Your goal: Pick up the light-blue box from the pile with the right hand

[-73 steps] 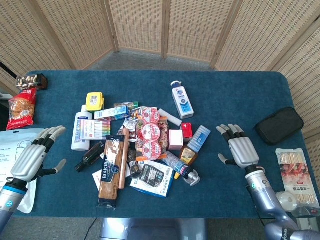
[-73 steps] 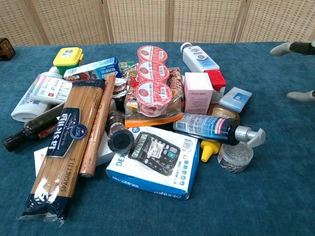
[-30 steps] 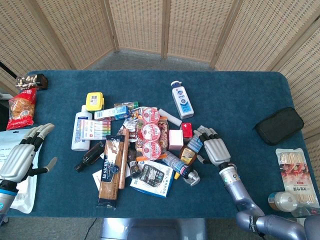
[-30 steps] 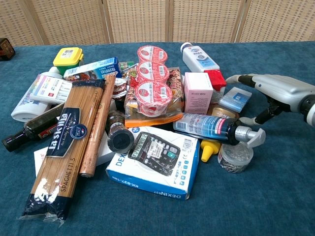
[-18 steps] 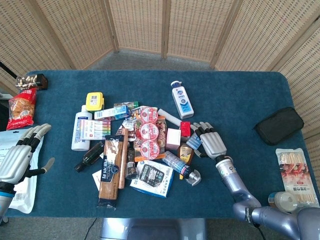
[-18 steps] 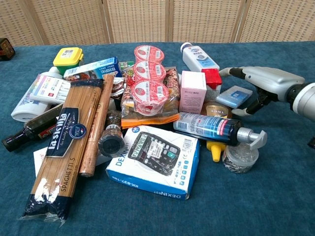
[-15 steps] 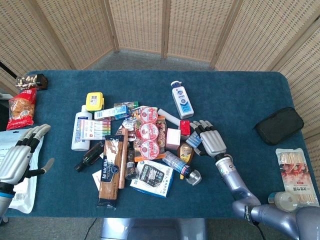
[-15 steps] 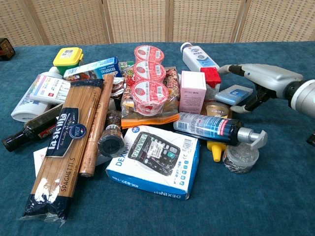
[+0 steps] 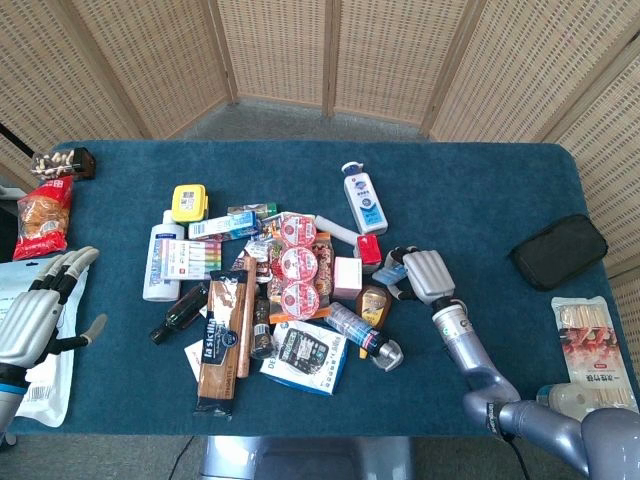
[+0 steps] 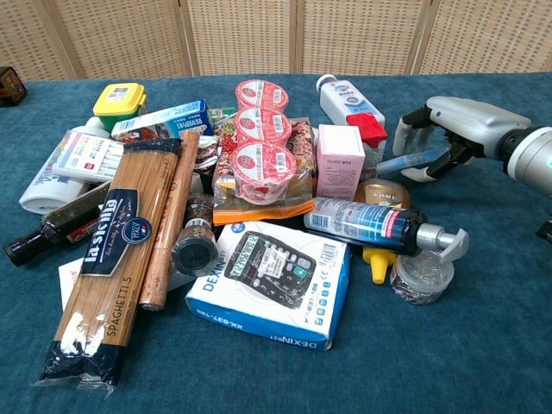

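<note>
The light-blue box [image 10: 404,161] lies at the right edge of the pile, tipped up on its side next to the pink box [image 10: 340,159] and the small red box [image 10: 369,128]. My right hand [image 10: 450,131] grips it, fingers curled over its top and thumb under it. The head view shows the same right hand [image 9: 424,273] wrapped around the box [image 9: 393,273]. Part of the box is hidden by the fingers. My left hand [image 9: 36,311] hovers at the table's left edge with fingers spread and nothing in it.
The pile holds a pump bottle [image 10: 379,224], a calculator box [image 10: 280,280], spaghetti [image 10: 108,259], red-lidded cups [image 10: 260,129] and a white lotion bottle [image 9: 364,198]. A black pouch [image 9: 558,250] and a chopstick packet [image 9: 594,352] lie to the right, a red snack bag [image 9: 43,215] to the left.
My right hand came in from the right to the pile and closed its fingers around the light-blue box, tipping it up. Nearby items shifted slightly. My left hand drew back towards the left edge.
</note>
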Motion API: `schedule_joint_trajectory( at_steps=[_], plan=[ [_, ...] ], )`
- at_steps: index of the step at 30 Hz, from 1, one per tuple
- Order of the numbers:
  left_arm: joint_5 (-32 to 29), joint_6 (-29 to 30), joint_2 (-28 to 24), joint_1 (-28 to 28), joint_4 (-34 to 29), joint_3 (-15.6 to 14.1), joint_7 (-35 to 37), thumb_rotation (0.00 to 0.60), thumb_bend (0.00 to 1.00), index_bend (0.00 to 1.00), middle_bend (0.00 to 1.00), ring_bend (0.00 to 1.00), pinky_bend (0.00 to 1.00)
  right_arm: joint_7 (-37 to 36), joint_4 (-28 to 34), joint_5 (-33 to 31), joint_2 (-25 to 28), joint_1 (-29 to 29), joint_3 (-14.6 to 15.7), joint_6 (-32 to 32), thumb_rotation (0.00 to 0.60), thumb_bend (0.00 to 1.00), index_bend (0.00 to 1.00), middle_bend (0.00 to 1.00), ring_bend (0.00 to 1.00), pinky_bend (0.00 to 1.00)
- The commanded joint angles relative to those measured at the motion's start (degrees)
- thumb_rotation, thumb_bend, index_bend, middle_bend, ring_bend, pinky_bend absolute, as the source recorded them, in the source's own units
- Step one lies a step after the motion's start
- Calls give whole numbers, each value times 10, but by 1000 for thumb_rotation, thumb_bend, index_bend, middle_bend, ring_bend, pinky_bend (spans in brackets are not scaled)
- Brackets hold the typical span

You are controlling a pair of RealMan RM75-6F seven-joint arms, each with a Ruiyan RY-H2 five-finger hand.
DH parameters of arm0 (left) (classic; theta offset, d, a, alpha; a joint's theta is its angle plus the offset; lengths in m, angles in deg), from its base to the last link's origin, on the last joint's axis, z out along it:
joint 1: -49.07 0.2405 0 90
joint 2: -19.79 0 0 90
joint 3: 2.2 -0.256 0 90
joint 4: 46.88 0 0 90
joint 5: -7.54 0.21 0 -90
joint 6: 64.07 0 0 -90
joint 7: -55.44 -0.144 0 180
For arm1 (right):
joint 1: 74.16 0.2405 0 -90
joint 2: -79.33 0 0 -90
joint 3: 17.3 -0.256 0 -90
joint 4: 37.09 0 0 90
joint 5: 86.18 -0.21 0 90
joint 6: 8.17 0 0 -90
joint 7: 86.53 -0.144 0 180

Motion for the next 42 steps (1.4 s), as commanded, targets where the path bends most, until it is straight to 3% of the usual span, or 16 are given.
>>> schedule_joint_trajectory(
  at_steps=[1,10,22,32,42],
  plan=[
    [-1,-1,2,-1,1,1,-1,600,416,0,0,0,0,-3,2,2,6,-3,0,8,600,427,468,644,785,829],
    [-6,-11,11,-8,5,5,-3,600,417,0,0,0,0,7,54,9,57,-20,-2,43,600,440,504,686,834,833],
    [-6,-18,24,-15,8,8,-8,600,417,0,0,0,0,44,186,12,154,-35,-24,87,600,445,529,719,888,850],
    [2,-12,31,-11,16,4,1,600,415,0,0,0,0,81,326,-19,246,-20,-84,95,600,443,539,738,934,850],
    [11,2,34,1,33,-3,23,600,417,0,0,0,0,127,415,-74,311,18,-157,92,600,444,546,747,950,850]
  ],
)
